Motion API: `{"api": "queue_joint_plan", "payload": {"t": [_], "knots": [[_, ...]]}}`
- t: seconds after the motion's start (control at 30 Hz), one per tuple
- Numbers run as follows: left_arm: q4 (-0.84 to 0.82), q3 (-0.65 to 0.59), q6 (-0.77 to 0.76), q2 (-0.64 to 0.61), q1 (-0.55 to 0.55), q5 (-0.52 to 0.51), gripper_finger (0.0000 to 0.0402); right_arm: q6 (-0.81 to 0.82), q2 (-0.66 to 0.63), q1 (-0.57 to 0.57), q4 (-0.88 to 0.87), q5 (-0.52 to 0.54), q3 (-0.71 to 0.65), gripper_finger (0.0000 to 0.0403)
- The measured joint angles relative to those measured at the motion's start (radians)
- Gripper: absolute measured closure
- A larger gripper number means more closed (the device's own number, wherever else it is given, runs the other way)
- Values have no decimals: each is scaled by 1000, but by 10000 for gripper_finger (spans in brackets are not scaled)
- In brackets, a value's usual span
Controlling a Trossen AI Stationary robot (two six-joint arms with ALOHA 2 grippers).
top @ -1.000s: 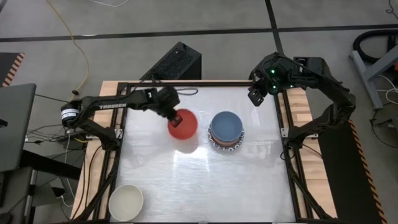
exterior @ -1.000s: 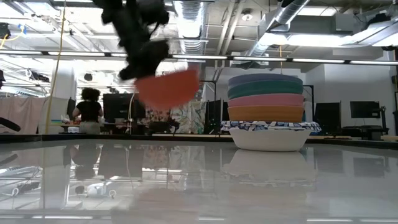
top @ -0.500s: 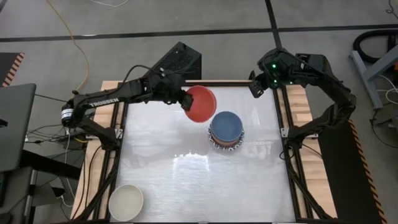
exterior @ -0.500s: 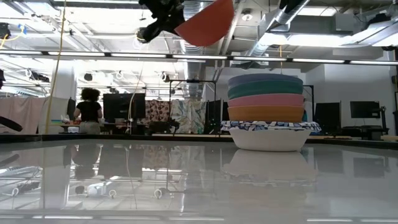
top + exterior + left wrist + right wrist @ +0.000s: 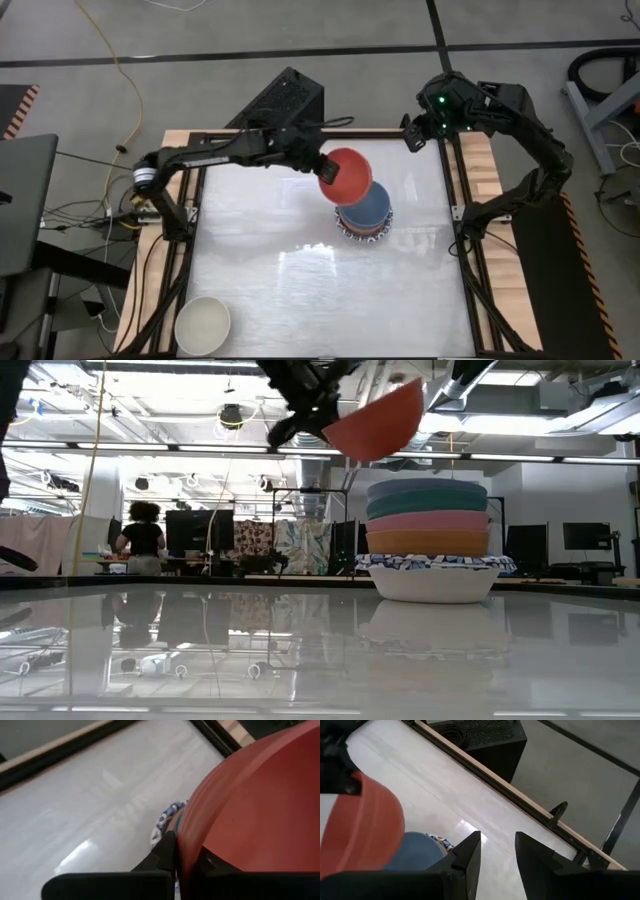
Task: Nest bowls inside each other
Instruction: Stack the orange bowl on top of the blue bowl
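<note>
My left gripper [image 5: 322, 170] is shut on a red bowl [image 5: 347, 176], which hangs tilted in the air just above and left of the stack [image 5: 428, 540]. From top to bottom the stack is blue [image 5: 372, 208], green, pink and orange bowls, then a white bowl with a blue-patterned rim, whose base stands on the table. A cream bowl [image 5: 203, 324] sits alone at the near left corner. My right gripper [image 5: 410, 140] hovers open over the far right corner, touching nothing. My left gripper pinches the red bowl's wall at the rim [image 5: 192, 852], on the side toward the table's left, with one finger [image 5: 167, 855] outside and one inside. The fingers come from the left, slanting down. The bowl [image 5: 378, 422] is lifted clear, mouth up and tilted toward the gripper.
A black box [image 5: 285, 100] stands beyond the far edge. Dark frame rails [image 5: 190, 240] run along the table's sides. The middle and near parts of the white tabletop [image 5: 330, 290] are bare. A person [image 5: 143, 530] stands far back in the room.
My left gripper has carried the red bowl up and toward the table's right, from beside the stack at low height to just over the stack's left side. The bowl has stayed in the hold and tipped as the wrist turned.
</note>
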Motion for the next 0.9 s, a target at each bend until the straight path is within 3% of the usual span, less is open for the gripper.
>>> {"api": "queue_joint_plan", "payload": {"t": [0.4, 0.77, 0.9], "knots": [[-151, 245, 48, 216, -16, 19, 401, -41, 0, 0, -2, -4, 0, 262], [-159, 254, 76, 296, -22, 95, 401, -44, 0, 0, -3, -12, 0, 262], [-148, 254, 154, 295, -40, 60, 391, -51, 0, 0, -3, -22, 0, 262]]}}
